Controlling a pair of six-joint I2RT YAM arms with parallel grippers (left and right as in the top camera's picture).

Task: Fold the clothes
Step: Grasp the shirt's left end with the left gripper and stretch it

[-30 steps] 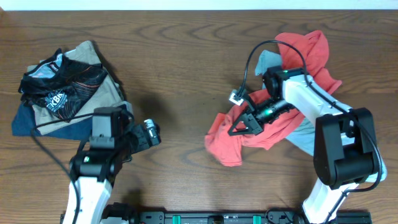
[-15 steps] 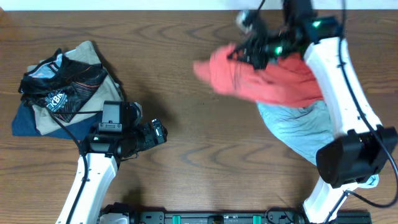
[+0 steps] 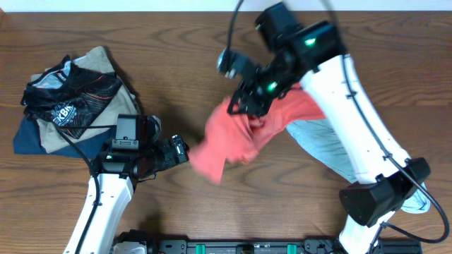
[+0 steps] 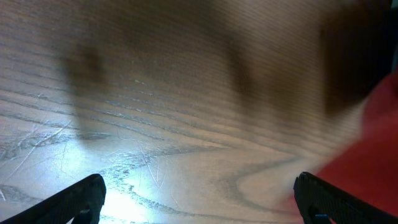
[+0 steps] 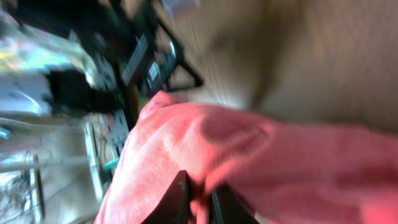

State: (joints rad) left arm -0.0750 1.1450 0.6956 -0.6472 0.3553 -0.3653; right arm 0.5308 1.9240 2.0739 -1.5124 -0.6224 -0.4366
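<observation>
My right gripper (image 3: 241, 104) is shut on the coral-red T-shirt (image 3: 240, 137) and holds it up in the air over the table's middle; the shirt hangs down and left of the jaws. In the right wrist view the red cloth (image 5: 205, 155) is pinched between the two dark fingers (image 5: 200, 202). The pale grey-blue shirt (image 3: 332, 144) lies on the table at the right, under the right arm. My left gripper (image 3: 176, 150) is open and empty, low over bare wood, left of the hanging shirt. The shirt's red edge (image 4: 373, 155) shows at the right of the left wrist view.
A pile of other clothes (image 3: 67, 99), black printed, tan and dark blue, lies at the far left. The wooden table (image 3: 183, 63) spreads between the pile and the shirts. The robot base rail (image 3: 240, 247) runs along the front edge.
The right arm lifted the coral-red shirt off the grey-blue one, swung it up to the back, then forward and left toward the middle. The left arm moved slightly, then stayed still.
</observation>
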